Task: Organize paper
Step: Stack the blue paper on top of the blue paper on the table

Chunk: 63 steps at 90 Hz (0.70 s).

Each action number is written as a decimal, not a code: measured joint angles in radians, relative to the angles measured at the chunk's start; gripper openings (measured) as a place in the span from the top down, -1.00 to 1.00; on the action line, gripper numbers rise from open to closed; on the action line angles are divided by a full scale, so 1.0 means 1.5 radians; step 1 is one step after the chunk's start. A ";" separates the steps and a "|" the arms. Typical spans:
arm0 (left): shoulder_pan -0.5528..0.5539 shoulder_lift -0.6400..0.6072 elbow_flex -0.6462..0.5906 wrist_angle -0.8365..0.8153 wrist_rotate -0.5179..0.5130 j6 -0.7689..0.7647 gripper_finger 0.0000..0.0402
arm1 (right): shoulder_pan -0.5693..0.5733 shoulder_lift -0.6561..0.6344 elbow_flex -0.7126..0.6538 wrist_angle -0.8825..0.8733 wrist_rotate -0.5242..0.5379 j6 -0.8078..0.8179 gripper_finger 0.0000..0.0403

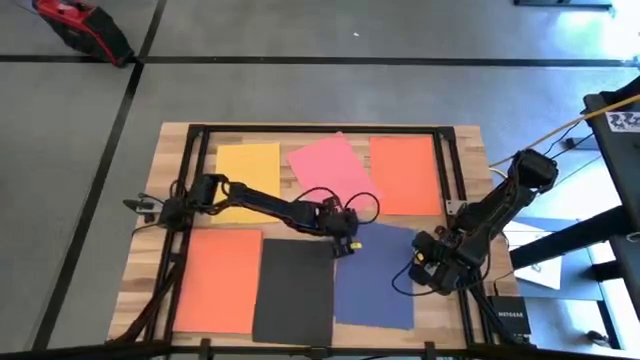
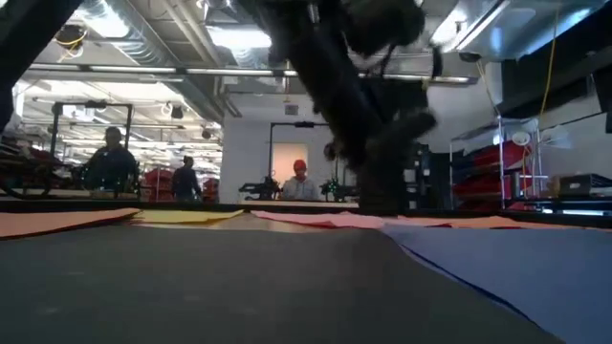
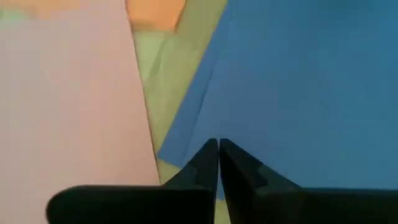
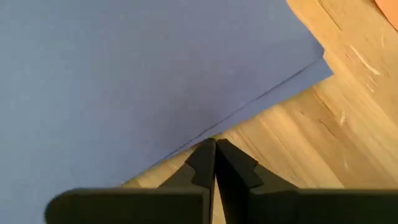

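Blue paper (image 1: 378, 275) between both hands, left hand (image 1: 345, 243) pressed together, right hand (image 1: 428, 262) likewise

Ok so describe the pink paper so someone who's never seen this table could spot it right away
Start at the wooden table, seen from above, and look along its far row of sheets. The pink paper lies in the middle of that row, between the yellow paper and an orange paper. It is the only pink sheet, and it sits turned at an angle while its neighbours lie square to the table.
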<state>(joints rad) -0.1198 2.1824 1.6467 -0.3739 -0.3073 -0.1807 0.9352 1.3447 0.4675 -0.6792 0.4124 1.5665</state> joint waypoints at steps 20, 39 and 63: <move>-0.014 0.005 0.007 -0.114 -0.008 -0.029 1.00 | 0.000 0.000 0.000 0.000 -0.001 -0.001 1.00; -0.002 0.006 -0.026 -0.123 -0.030 -0.059 1.00 | 0.000 0.000 0.000 0.001 -0.002 -0.001 1.00; 0.008 0.007 -0.057 -0.037 -0.018 -0.054 1.00 | 0.000 0.000 0.000 0.004 -0.002 -0.001 1.00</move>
<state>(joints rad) -0.1073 2.1925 1.5609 -0.4293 -0.3349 -0.2621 0.9352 1.3441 0.4675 -0.6730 0.4088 1.5650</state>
